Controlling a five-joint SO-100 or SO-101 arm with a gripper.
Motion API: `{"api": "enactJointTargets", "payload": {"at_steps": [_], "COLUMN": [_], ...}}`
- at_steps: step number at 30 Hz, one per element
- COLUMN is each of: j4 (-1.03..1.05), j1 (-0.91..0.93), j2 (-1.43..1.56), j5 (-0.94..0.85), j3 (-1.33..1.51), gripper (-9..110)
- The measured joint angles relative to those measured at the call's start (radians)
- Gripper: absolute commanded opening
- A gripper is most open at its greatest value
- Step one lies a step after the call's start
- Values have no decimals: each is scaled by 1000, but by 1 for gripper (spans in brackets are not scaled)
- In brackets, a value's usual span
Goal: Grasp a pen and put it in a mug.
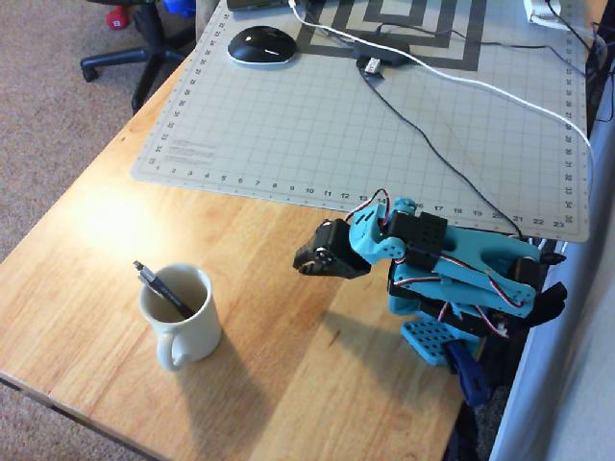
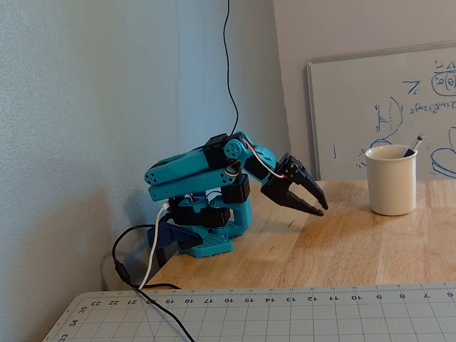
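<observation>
the pen (image 1: 163, 292) stands inside the mug (image 1: 197, 331), leaning against the rim so that its upper end pokes out over the edge toward the upper left in the overhead view. in the fixed view only the top of the pen (image 2: 412, 145) shows above the mug (image 2: 391, 184), tilted to the right. the mug sits upright on the wooden table (image 1: 106, 240), near the lower left part of it in the overhead view, with its loop handle turned toward the bottom of that picture (the handle does not show in the fixed view).

the gripper (image 2: 320, 209) is well apart from the mug, with bare table between them. the teal arm (image 2: 192, 174) is folded low over its base at the table's edge, and the black fingers (image 2: 298, 201) point down and toward the mug, their tips hovering close above the wood. the two fingers lie nearly together with just a thin gap toward the tips, and nothing is held between them. in the overhead view the gripper (image 1: 300, 263) shows as a dark mass at the left end of the arm, its fingers hard to tell apart.

beside the arm lies a grey cutting mat (image 1: 288, 125) with a ruled grid, and a black computer mouse (image 1: 260, 45) rests on its far edge. a black cable (image 1: 432, 144) and a white cable (image 1: 480, 86) run across the mat toward the arm. a whiteboard (image 2: 356, 107) leans against the wall behind the mug.
</observation>
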Motion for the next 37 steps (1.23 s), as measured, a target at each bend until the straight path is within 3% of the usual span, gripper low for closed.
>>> {"api": "enactJointTargets", "payload": {"at_steps": [10,37], "j4": [222,236], "j1": [0,0], "j2": [0,0], "j5": [3,3], "j3": [0,0], "gripper": [3,3]}}
